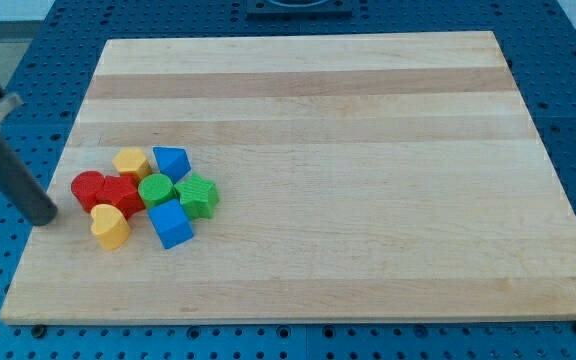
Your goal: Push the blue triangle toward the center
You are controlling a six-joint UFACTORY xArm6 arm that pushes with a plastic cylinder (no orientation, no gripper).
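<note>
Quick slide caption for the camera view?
My tip rests left of a cluster holding the blue triangle, off-centre on the wooden board.

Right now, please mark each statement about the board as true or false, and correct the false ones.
1. My tip touches the blue triangle. False: it is at the view's left of the cluster, beside the red blocks.
2. The blue triangle lies at the cluster's top. True.
3. The blue cube sits at the view's right edge. False: it is in the cluster, bottom side.
4. Two yellow blocks are present. True.
</note>
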